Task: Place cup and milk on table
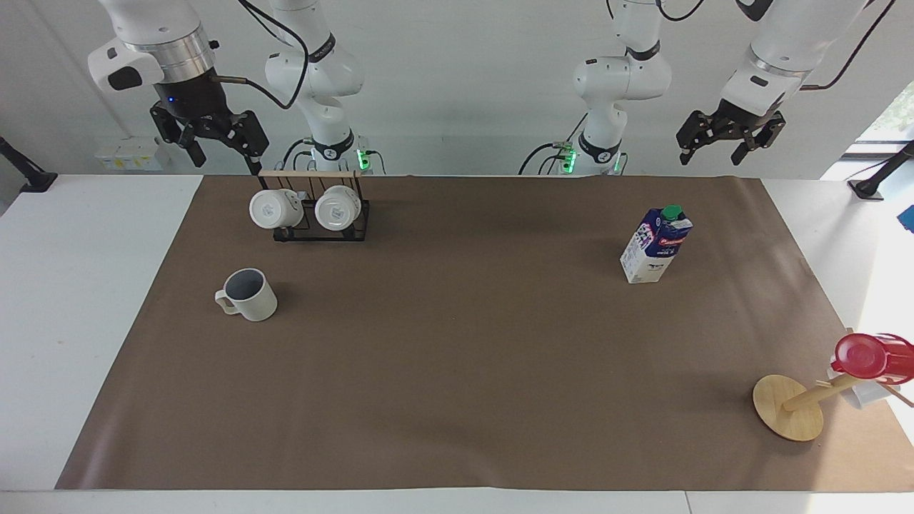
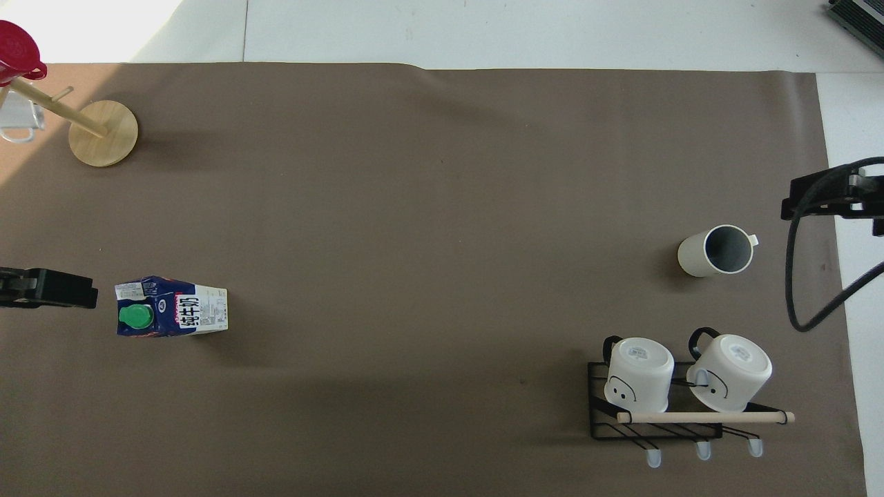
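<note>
Place: this is looking like a robot lab, not a home.
Robots: two white robot arms (image 1: 318, 78) are standing at a plain white wall, with black cables hanging from them and small green lights glowing at their feet.
Tabletop: a wide white tabletop (image 1: 78, 285) is lying under a big brown paper sheet (image 1: 457, 357).

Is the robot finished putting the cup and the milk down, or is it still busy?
It looks finished. The cup stands upright on the brown paper of the table, and the milk stands upright toward the left arm's end. Nothing is in hand: the left gripper and right gripper are raised, open and empty. Nothing seems left to place.
</note>
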{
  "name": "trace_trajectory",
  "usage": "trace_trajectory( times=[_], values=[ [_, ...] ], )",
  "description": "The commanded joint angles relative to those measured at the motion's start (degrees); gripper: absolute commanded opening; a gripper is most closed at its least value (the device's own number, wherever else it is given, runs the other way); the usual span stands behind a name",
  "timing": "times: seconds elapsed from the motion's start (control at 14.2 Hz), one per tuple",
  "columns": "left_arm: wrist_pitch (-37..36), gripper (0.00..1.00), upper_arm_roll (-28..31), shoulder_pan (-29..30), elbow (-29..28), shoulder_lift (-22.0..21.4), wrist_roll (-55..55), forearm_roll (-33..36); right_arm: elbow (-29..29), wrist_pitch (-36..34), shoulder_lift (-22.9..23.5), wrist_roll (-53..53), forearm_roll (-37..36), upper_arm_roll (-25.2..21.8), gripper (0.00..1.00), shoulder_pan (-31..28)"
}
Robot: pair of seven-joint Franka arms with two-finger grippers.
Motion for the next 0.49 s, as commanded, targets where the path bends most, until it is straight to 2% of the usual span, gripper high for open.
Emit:
trace_trajectory(
  times=[0.0,0.42],
  values=[
    [0.74,1.0,-0.49,0.8,0.99,0.39,-0.05,-0.93,-1.75,0.38,-1.44,-1.32,0.32,-0.19,1.0,-0.45],
    [0.74,1.0,-0.67,0.36,0.82,0.39,0.12,-1.01,-1.75,0.38,-1.52,-1.32,0.32,-0.19,1.0,-0.45]
  ],
)
